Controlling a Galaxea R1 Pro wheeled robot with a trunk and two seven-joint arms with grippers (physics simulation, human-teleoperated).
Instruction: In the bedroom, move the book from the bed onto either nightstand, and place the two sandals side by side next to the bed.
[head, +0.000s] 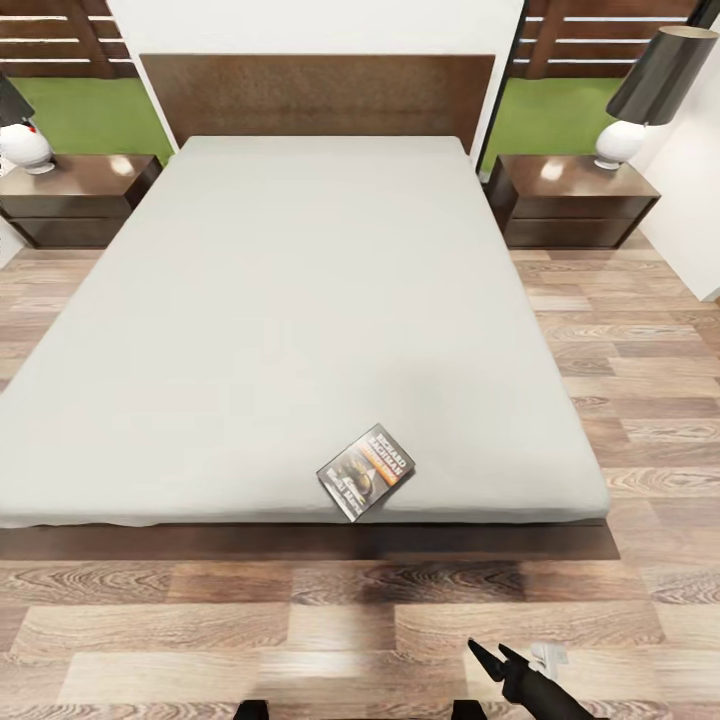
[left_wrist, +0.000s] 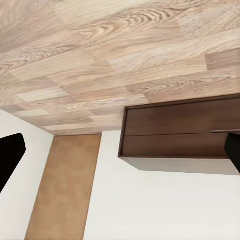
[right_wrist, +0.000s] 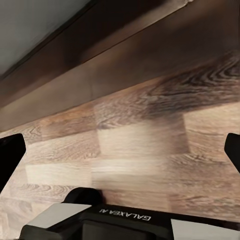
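The book (head: 366, 471) lies flat on the light-grey mattress of the bed (head: 300, 300), close to the foot edge and right of centre, its dark picture and orange band facing up. One nightstand (head: 80, 195) stands left of the headboard and another nightstand (head: 572, 200) right of it, each carrying a lamp. My right gripper (head: 493, 651) hovers over the floor in front of the bed's foot, below and right of the book, open and empty; in its wrist view the right gripper (right_wrist: 120, 155) faces the bed frame (right_wrist: 100, 60). My left gripper (left_wrist: 120, 155) is open and empty. The sandals are out of view.
A black-shaded lamp (head: 650, 90) sits on the right nightstand and a white lamp base (head: 25, 148) on the left one. Wood-plank floor (head: 620, 380) runs along both sides of the bed. The left wrist view shows a dark-brown drawer cabinet (left_wrist: 175, 132) against a white wall.
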